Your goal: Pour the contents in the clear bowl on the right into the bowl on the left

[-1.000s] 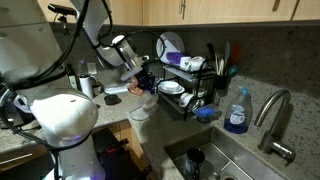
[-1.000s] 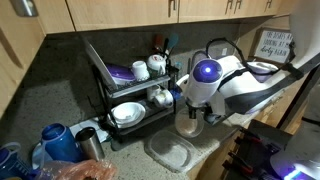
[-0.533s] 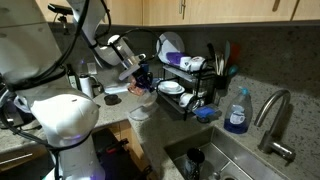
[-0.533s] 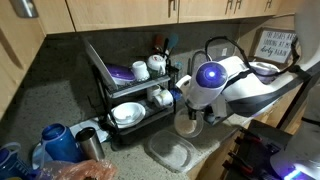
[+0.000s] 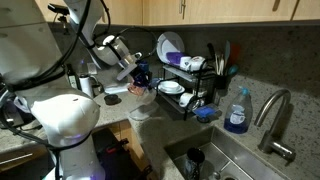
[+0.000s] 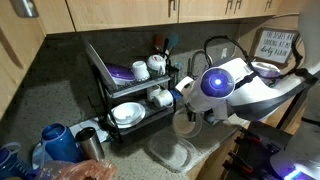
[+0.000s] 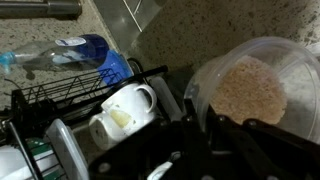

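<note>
contents (image 7: 250,90) in clear bowl (image 7: 296,68), beside mug (image 7: 125,108) in dish rack (image 7: 60,92)

Two clear bowls (image 5: 140,114), one dish rack (image 5: 186,92), one soap bottle (image 5: 237,112), one faucet (image 5: 272,112).

A black wire dish rack (image 5: 185,85) is standing on the speckled stone countertop (image 5: 18,155). Behind it a dark backsplash wall (image 5: 265,65) is sitting in dim light. Wooden cabinets (image 5: 210,10) are hanging above the rack. Beside the rack a steel sink (image 5: 225,160) is lying below counter level, and a blue soap bottle (image 5: 237,112) is standing between the rack and the faucet (image 5: 272,112). In an exterior view, a framed sign (image 6: 278,45) is leaning against the wall well apart from the rack.
</note>
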`<move>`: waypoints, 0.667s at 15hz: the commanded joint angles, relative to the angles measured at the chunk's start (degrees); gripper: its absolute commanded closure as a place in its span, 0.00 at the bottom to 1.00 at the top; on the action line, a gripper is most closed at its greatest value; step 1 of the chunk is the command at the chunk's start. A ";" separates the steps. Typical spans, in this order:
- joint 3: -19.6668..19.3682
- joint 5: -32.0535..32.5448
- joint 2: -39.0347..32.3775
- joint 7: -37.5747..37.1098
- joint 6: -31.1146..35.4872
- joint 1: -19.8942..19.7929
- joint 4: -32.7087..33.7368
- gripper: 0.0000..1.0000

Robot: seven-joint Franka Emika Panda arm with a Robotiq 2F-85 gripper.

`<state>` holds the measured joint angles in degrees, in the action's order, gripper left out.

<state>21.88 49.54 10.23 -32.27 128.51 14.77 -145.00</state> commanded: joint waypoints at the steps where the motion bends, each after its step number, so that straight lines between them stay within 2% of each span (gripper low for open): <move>1: 0.99 3.41 0.26 -2.98 -2.67 1.09 0.71 0.97; 10: 1.50 11.40 -5.57 -11.48 -4.14 2.66 2.75 0.97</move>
<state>23.28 58.43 7.48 -40.62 126.71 16.45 -144.32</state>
